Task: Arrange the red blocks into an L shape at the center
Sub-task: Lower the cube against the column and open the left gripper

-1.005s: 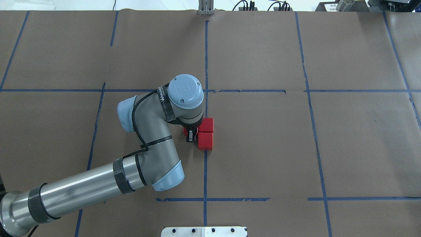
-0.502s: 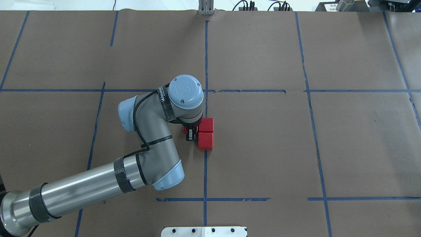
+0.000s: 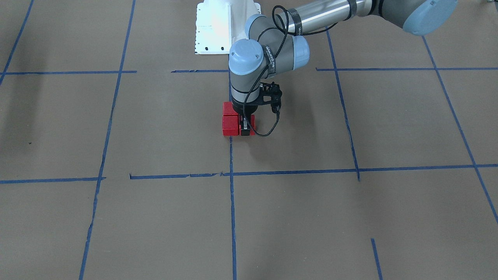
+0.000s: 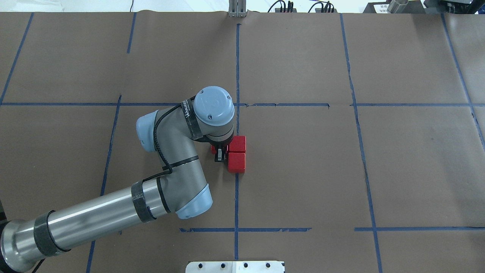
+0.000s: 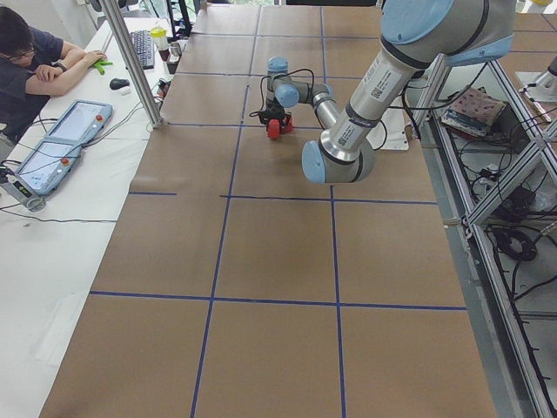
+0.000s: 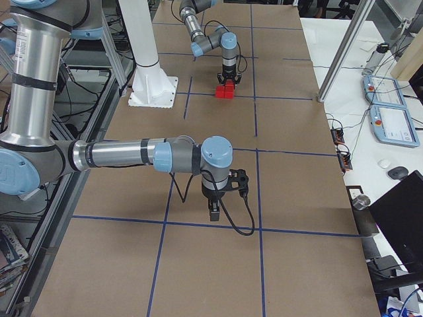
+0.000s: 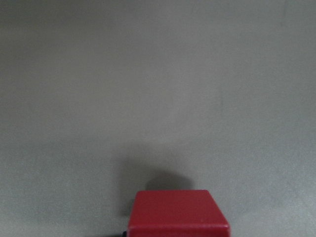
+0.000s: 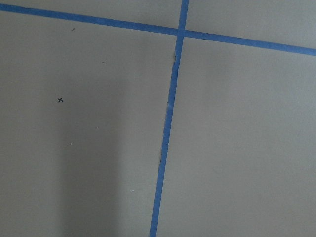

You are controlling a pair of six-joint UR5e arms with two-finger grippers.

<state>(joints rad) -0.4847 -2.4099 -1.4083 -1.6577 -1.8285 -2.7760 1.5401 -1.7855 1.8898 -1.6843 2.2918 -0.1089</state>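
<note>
1. Vertically, the left gripper [image 3: 245, 131] stands over the third block [image 3: 253, 124], with one finger [image 3: 245, 127] against its far face. Whether it squeezes the block or stands loose cannot be told.
2. Two more blocks [image 4: 237, 162] lie touching on the blue line [image 4: 236, 201] at mid-table, their row running straight away from the robot.
3. The third block sits just beside the far one, so the L has its foot pointing to the robot's left.
4. Lettering on the left wrist [image 4: 213, 106] is too small to read.
5. The right gripper [image 6: 213, 212] hangs over bare paper [image 6: 218, 264], well apart from the blocks. It is empty; whether it is open or closed cannot be told.
</note>
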